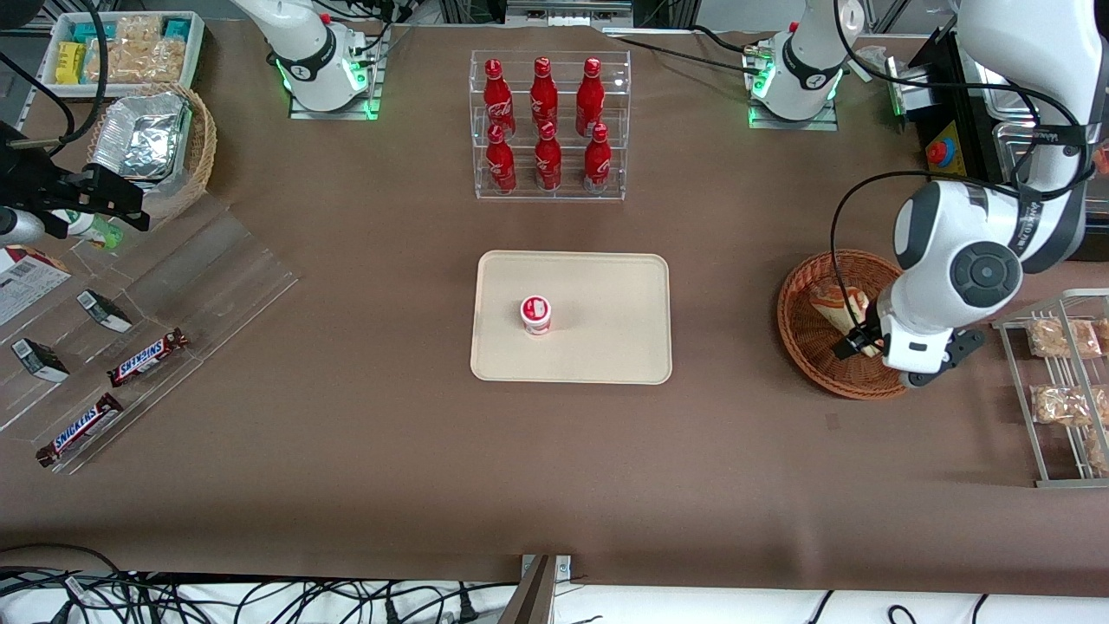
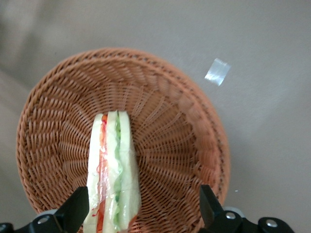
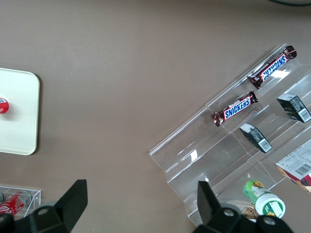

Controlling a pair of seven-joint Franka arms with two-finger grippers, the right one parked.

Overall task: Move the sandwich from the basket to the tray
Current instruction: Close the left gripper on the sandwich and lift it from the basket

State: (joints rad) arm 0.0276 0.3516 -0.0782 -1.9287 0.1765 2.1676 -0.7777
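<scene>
The sandwich (image 2: 112, 170), white bread with green and red layers in clear wrap, lies in the reddish-brown wicker basket (image 2: 184, 121). My left gripper (image 2: 143, 213) hangs open just above the basket, its black fingers (image 2: 77, 208) straddling the sandwich, which sits close against one finger. From the front, the gripper (image 1: 858, 342) is low over the basket (image 1: 793, 321) with the sandwich (image 1: 836, 305) showing beside it. The cream tray (image 1: 606, 295) lies mid-table, apart from the basket, with a small white red-lidded cup (image 1: 536, 314) on it.
A clear rack of red bottles (image 1: 548, 121) stands farther from the camera than the tray. A wire rack with bagged snacks (image 1: 1061, 381) sits beside the basket at the working arm's end. A scrap of clear tape (image 2: 217, 72) lies on the table near the basket.
</scene>
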